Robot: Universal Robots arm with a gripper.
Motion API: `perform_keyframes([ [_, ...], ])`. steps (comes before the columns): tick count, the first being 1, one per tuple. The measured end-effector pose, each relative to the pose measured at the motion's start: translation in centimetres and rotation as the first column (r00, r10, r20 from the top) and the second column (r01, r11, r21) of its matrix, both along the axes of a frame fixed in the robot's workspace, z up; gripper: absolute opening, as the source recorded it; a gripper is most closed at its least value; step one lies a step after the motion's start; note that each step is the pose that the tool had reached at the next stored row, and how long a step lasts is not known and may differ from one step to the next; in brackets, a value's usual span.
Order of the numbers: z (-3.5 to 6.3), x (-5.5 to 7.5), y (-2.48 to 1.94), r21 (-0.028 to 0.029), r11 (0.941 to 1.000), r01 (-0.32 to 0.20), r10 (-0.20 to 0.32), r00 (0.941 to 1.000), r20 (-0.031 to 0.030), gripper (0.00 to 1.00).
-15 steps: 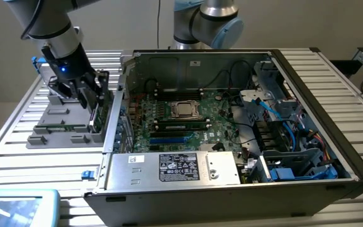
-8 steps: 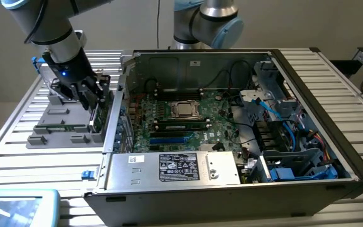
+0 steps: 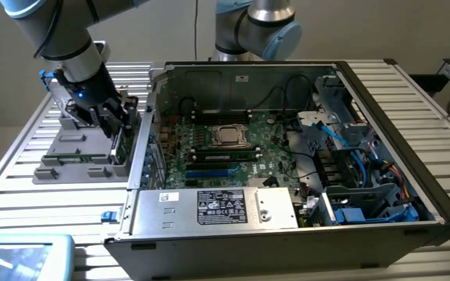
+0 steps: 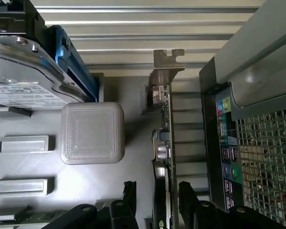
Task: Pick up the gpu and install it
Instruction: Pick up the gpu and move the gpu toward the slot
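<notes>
End effector (image 4: pixel 157 187) is hanging partly open astride the upright graphics card (image 4: pixel 163 119), gripping nothing; light, stiff, fragile, it is probably wanting a gentle flat-sided pinch.

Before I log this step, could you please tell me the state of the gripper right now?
Gripper: open, one finger on each side of the upright gpu, not closed on it.
</notes>
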State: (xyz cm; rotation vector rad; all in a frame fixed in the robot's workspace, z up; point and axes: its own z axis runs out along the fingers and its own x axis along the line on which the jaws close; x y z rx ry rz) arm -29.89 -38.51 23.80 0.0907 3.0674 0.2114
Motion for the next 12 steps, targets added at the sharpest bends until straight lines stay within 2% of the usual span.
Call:
perform_keyframes([
  [5, -0.31, 0.16, -0.16, 0.0011, 0.9999, 0.01, -0.01, 1.0, 0.0, 0.49],
  [12, -0.93, 0.25, -0.17, 0.0067, 0.9995, 0.031, -0.031, 0.9995, -0.0016, 0.49],
])
